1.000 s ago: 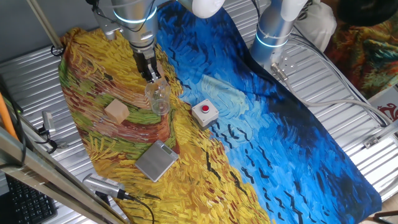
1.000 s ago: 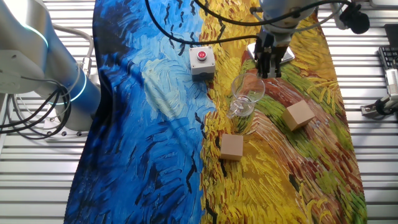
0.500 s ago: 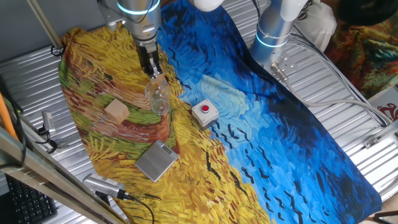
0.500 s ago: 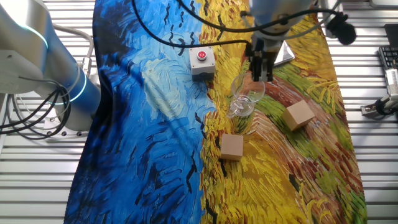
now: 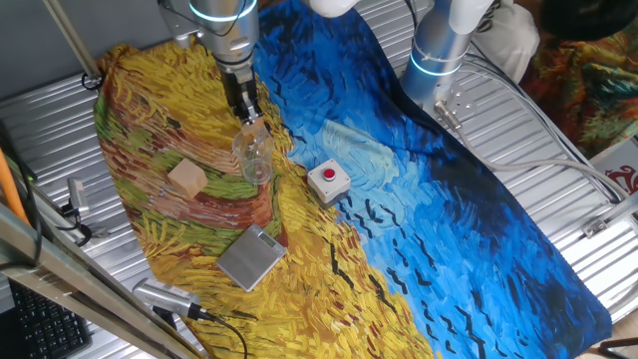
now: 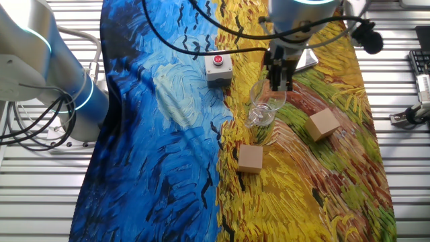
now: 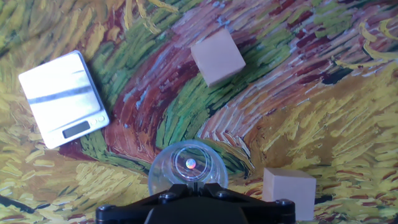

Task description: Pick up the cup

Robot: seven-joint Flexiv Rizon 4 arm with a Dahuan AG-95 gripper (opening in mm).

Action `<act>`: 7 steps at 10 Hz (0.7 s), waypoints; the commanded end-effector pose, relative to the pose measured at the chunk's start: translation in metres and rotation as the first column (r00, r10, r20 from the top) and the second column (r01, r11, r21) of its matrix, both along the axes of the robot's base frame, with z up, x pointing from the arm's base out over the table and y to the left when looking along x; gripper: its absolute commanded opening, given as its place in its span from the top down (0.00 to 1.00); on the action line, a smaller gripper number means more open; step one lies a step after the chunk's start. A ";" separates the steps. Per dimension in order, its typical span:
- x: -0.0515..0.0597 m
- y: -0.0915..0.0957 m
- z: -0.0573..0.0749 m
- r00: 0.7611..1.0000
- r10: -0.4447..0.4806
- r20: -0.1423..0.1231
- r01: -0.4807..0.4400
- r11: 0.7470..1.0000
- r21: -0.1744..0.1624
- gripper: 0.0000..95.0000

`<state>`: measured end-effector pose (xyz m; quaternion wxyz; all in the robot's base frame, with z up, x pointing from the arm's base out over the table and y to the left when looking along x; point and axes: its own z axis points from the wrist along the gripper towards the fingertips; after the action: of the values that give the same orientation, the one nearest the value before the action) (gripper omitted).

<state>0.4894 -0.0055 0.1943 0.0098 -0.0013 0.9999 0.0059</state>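
Cup (image 5: 253, 155) upright, unmarked; tool (image 6: 280, 82) just above rim; no legible writing.

Bright, even light, faint shadows, all views reasonably sharp.

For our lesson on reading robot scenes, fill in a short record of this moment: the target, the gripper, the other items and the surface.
target: the cup, clear, upright on the cloth
gripper: gripper right above the cup's rim at one side; it is shut
blocks: two wooden cubes, both apart from the cup
button box: white box with a red button, beside the cup on the blue part
scale: flat silver scale
surface: painted cloth, yellow and blue, over a ribbed metal table
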 end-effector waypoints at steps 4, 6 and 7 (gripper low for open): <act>0.017 0.008 -0.007 1.000 -0.013 -0.007 0.013 1.000 0.005 1.00; 0.018 0.009 -0.008 1.000 -0.011 -0.005 0.011 1.000 0.006 1.00; 0.017 0.008 -0.008 1.000 -0.008 -0.007 0.008 1.000 0.006 1.00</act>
<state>0.5051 0.0019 0.1859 0.0062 0.0023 0.9999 0.0096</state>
